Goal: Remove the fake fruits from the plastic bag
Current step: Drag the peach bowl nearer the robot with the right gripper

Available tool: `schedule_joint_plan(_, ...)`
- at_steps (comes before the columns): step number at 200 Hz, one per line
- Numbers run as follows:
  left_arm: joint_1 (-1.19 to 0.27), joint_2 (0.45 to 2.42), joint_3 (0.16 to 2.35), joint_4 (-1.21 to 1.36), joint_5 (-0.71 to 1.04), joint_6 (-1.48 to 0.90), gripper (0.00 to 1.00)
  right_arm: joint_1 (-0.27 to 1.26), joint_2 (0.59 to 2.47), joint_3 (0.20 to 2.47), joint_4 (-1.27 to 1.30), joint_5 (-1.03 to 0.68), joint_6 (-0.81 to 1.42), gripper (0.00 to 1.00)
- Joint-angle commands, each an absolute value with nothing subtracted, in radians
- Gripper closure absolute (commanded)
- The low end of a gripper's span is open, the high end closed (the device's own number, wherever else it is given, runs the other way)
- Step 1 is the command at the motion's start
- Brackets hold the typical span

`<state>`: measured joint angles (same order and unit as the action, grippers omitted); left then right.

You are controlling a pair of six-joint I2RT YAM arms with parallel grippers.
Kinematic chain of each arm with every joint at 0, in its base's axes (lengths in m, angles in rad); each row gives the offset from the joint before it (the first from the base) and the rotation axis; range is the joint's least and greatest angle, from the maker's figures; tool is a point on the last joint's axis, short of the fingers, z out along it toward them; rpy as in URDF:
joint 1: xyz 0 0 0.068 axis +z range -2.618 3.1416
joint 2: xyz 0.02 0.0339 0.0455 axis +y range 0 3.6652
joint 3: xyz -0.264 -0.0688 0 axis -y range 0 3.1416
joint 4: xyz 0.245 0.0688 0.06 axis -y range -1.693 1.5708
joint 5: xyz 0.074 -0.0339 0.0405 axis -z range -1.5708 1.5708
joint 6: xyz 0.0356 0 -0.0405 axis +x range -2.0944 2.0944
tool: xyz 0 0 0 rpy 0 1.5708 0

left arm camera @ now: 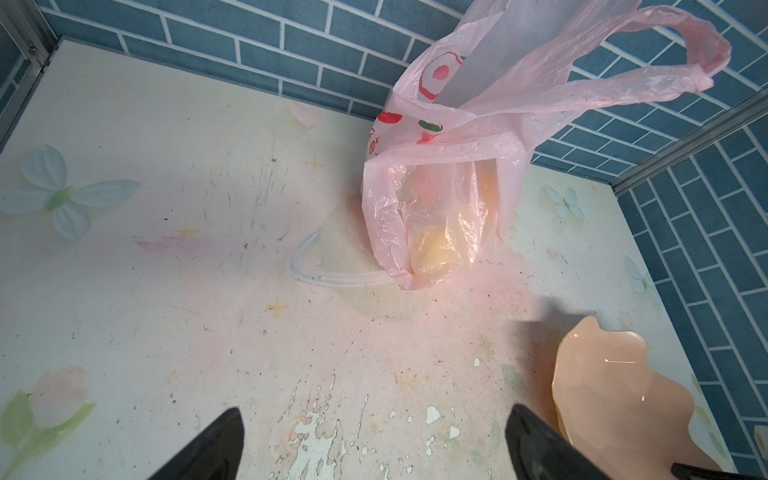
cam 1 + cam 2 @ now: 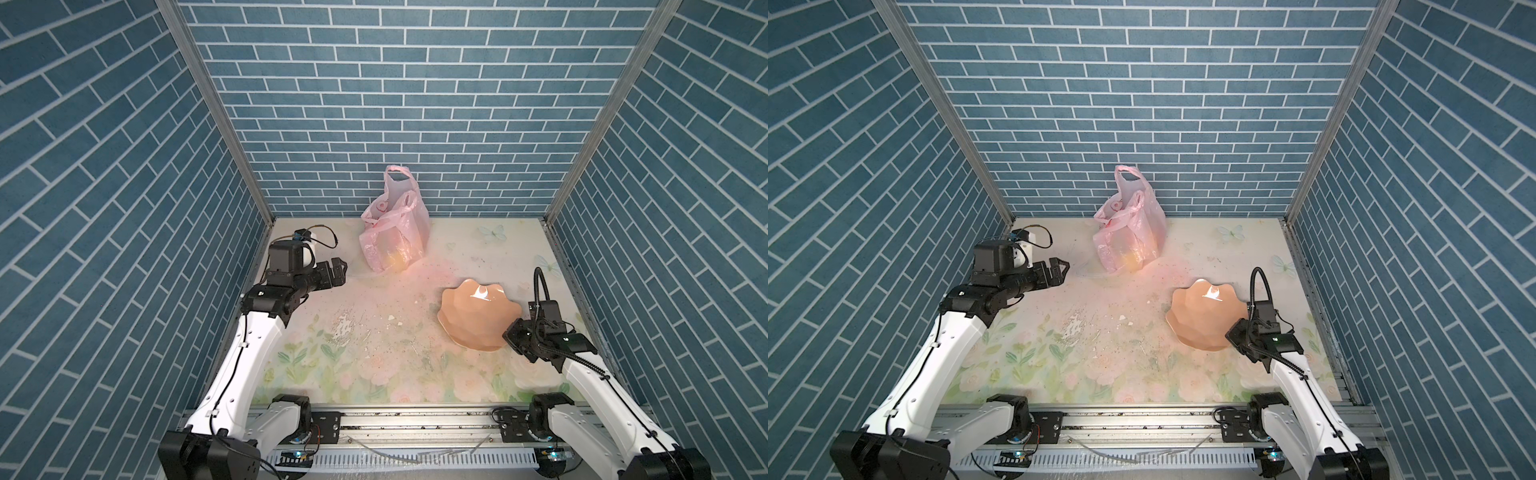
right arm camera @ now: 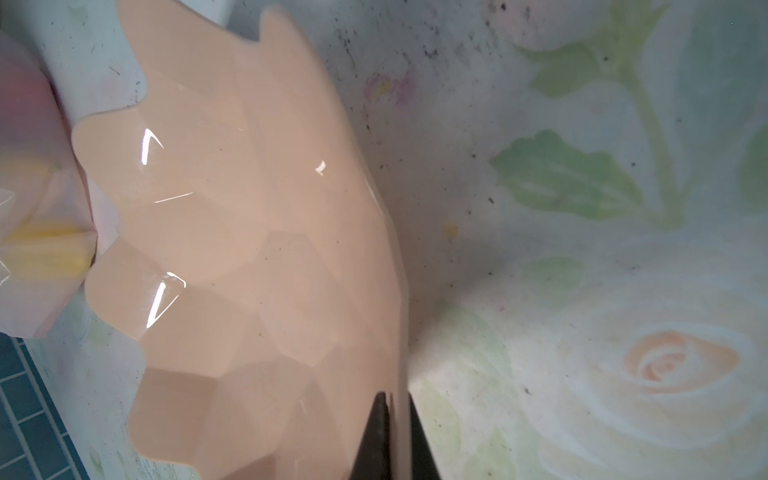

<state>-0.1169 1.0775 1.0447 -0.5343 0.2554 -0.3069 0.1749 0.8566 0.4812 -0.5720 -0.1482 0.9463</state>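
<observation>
Plastic bag point(image 2: 395, 241) stands upright in the upper centre of both top views, at the foot of the back wall, handles raised. Through its thin pink skin the fake fruits point(image 1: 440, 241) show only as yellow-orange and reddish blurs low inside. Peach scalloped bowl point(image 2: 469, 320) sits tilted at centre right on the tabletop point(image 2: 374, 332). Right gripper point(image 3: 397, 399) is pinched almost closed on the bowl's rim. Left gripper point(image 2: 338, 270), left of the bag and apart from it, gapes wide, holding nothing.

Twin high views; low wrist cameras, bowl point(image 1: 602, 370) in both
</observation>
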Motion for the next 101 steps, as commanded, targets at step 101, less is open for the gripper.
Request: schedule_joint_plan(101,-0.209,1.179,1.135,-0.564,0.182,-0.300,0.01,0.178,0.862,0.636,-0.743,-0.039,0.848,0.47)
